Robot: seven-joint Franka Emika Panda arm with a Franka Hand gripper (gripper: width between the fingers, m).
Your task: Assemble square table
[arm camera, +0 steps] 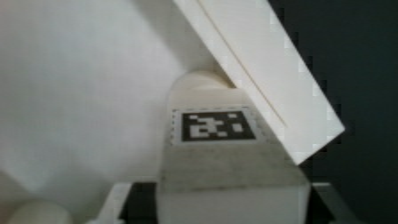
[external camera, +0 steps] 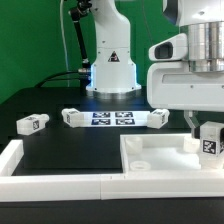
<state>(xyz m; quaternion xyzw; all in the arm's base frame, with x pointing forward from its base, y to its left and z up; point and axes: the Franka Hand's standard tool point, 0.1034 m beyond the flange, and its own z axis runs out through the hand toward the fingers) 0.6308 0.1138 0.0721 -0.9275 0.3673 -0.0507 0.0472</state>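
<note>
The white square tabletop lies at the exterior view's lower right, raised rim up. My gripper hangs over its right edge, shut on a white block leg with a black-and-white tag. In the wrist view the leg sits between my gripper's two fingers, its far end over the tabletop's floor beside the rim. Whether it touches the tabletop I cannot tell. Three loose legs lie behind: one at the left, one at centre left, one at centre right.
The marker board lies between the two centre legs, in front of the robot base. Long low white border strips run along the left and the front of the black table.
</note>
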